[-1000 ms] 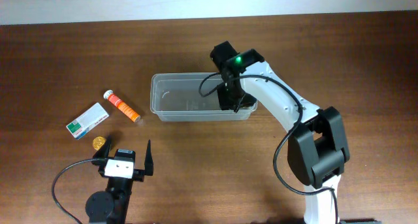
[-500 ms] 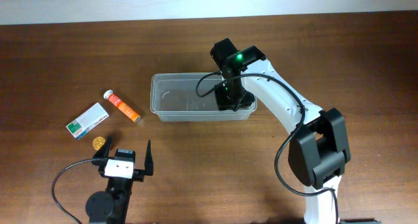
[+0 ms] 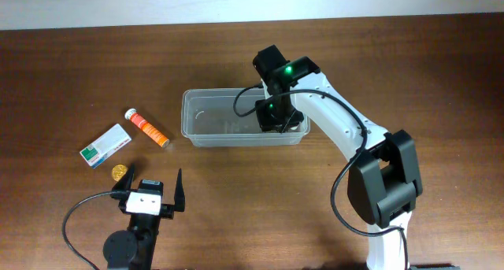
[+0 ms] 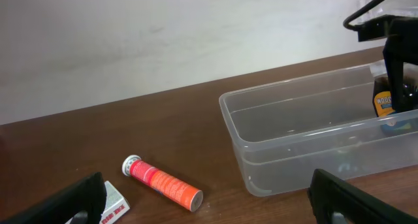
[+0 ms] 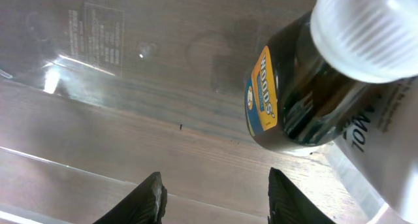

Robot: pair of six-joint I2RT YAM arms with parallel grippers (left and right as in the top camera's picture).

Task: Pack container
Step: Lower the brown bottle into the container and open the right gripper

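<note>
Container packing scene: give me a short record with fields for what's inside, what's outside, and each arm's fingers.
container: clear tub, mid-table
inside: dark bottle with white cap at the right end, white lettered item beside it
outside: orange tube, white-and-green box, small gold disc, all left of the container
right fingers: open, empty, above the container's right end
left fingers: open, empty, near the table's front edge
</note>
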